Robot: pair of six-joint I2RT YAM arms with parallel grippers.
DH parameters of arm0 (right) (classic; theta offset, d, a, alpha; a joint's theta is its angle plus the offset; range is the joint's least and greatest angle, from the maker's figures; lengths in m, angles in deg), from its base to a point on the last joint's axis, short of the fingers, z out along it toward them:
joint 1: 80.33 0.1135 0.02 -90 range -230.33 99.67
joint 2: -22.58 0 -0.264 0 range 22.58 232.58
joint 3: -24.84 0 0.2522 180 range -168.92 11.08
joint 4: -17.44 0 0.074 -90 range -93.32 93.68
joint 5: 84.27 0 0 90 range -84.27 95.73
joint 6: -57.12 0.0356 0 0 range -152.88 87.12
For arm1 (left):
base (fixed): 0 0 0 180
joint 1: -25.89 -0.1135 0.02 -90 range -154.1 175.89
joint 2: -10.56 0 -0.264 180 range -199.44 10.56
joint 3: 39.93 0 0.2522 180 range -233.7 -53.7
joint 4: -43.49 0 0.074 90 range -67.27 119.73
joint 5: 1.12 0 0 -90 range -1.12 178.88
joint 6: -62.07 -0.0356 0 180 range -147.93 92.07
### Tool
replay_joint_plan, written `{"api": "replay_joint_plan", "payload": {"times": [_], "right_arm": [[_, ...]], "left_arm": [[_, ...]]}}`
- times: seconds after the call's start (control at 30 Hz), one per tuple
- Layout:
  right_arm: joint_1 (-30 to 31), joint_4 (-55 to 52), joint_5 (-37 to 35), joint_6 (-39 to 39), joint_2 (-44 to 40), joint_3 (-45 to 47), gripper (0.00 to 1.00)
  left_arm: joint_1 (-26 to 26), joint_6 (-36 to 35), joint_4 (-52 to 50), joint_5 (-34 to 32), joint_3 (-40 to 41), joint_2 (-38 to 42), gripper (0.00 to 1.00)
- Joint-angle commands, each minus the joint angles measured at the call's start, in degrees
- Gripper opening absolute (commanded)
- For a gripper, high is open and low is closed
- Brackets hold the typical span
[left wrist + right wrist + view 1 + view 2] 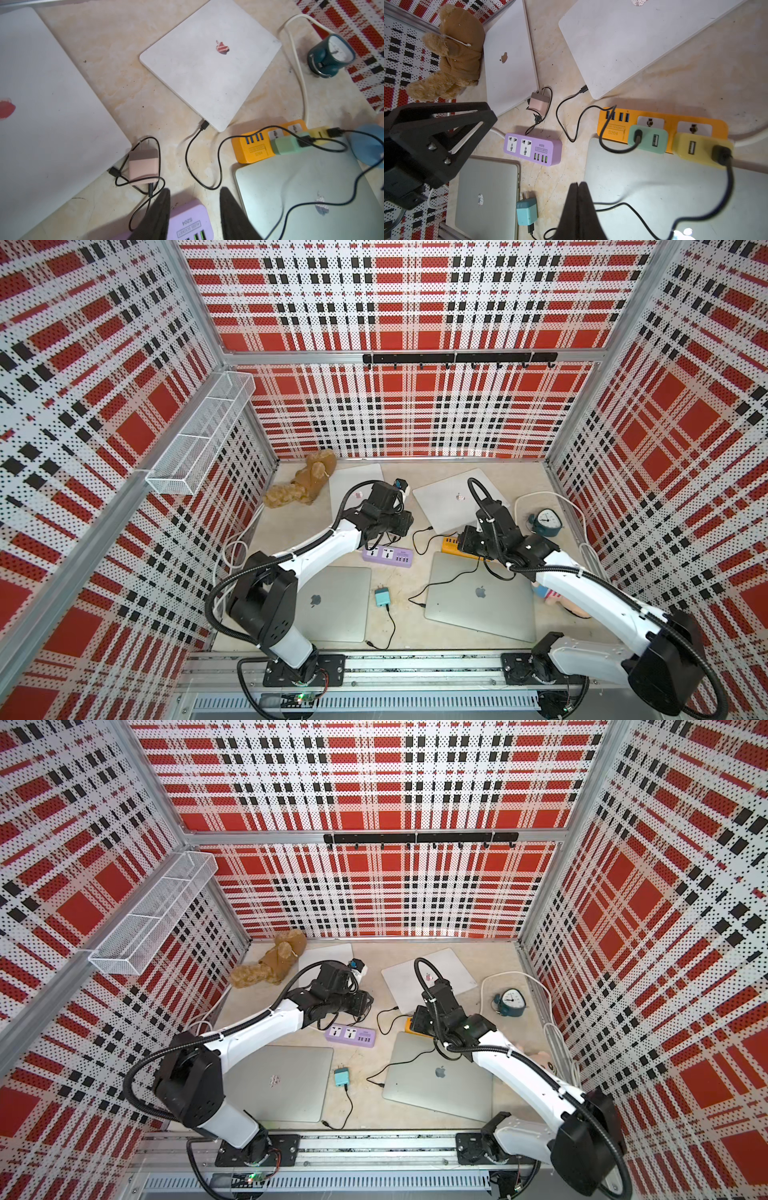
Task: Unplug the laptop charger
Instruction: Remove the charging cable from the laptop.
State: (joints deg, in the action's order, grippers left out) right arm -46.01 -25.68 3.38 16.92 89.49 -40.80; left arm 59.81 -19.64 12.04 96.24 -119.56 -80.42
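Observation:
Several chargers are in view. A pink charger [143, 166] lies loose on the table beside the far-left laptop [41, 104], prongs free. A green charger [648, 139] and a yellow charger [702, 149] sit plugged into the orange power strip [616, 128], each with a black cable. A teal charger [382, 596] lies unplugged near the front. My left gripper [195, 189] is open, hovering over the end of the purple power strip [187, 222] with nothing held. My right gripper [578, 184] is shut and empty above the near-right laptop [654, 187], short of the orange strip.
A white laptop [453, 497] at the far right has a black cable in its port. A grey laptop [332, 601] lies at the near left. A teddy bear [303, 485] sits at the back left and a teal alarm clock [545, 522] at the right. Black cables loop across the table's middle.

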Motion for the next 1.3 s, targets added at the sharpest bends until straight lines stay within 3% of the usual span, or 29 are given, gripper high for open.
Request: {"api": "replay_joint_plan", "payload": {"times": [0.0, 0.33, 0.53, 0.8, 1.0, 1.27], "right_arm": [[-0.3, -3.6, -1.4, 2.2, -3.5, 2.3, 0.05], [-0.3, -4.1, 1.7, 6.9, -14.6, 12.4, 0.06], [-0.2, -3.5, 3.7, 7.8, -17.7, 16.8, 0.06], [0.4, -0.8, 6.9, 8.0, -18.3, 20.6, 0.06], [1.9, 0.3, 7.6, 8.0, -17.0, 21.5, 0.07], [6.3, 4.5, 7.2, 11.0, -15.2, 24.6, 0.07]], "left_arm": [[0.7, -6.8, 1.6, 3.9, 3.0, 2.4, 0.45], [6.8, -29.0, 11.8, 14.7, 20.1, 18.7, 0.62], [10.5, -40.0, 11.6, 18.7, 27.0, 25.3, 0.68], [15.8, -49.1, 6.3, 15.3, 29.3, 27.4, 0.68], [19.0, -53.7, 3.8, 12.8, 29.2, 26.2, 0.62], [19.9, -56.6, 3.4, 9.0, 29.8, 24.8, 0.58]]}}
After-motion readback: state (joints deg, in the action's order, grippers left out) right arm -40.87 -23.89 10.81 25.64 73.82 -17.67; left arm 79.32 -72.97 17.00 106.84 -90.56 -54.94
